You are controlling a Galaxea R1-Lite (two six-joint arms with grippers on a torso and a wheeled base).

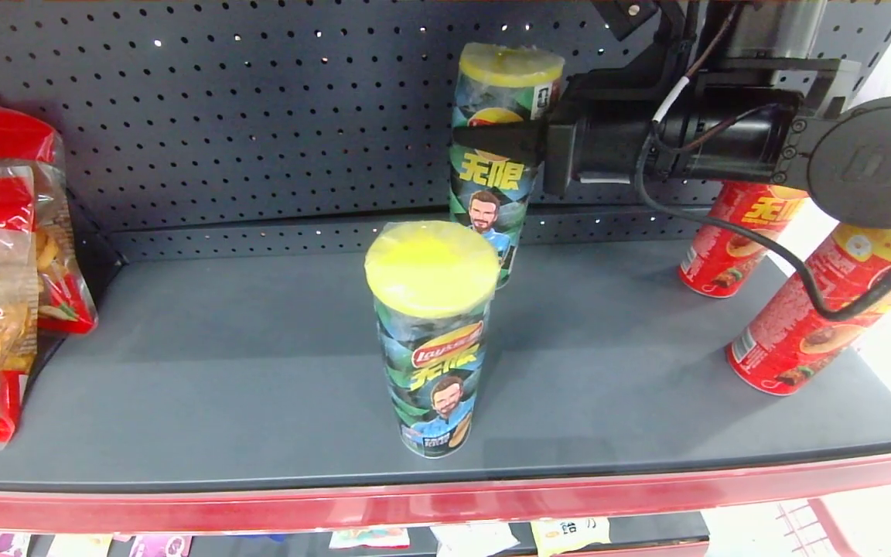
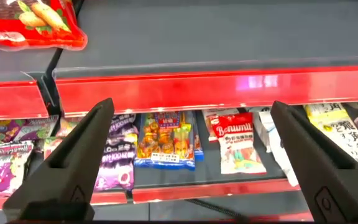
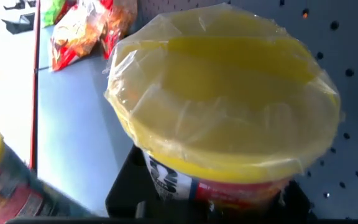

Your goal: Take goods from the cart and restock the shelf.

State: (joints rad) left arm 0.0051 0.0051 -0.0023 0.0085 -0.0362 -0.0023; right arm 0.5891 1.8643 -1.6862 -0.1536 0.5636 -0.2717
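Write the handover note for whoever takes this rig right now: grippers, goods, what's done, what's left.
The right gripper is shut on the held green can, upright at the back of the shelf by the pegboard; I cannot tell whether its base touches down.
The left gripper is open and empty, facing snack packets on a lower level.
Done: the front green can stands near the shelf's edge, and two red cans stand on the right.
Left: set down and release the held can, then probably fetch more from the cart.
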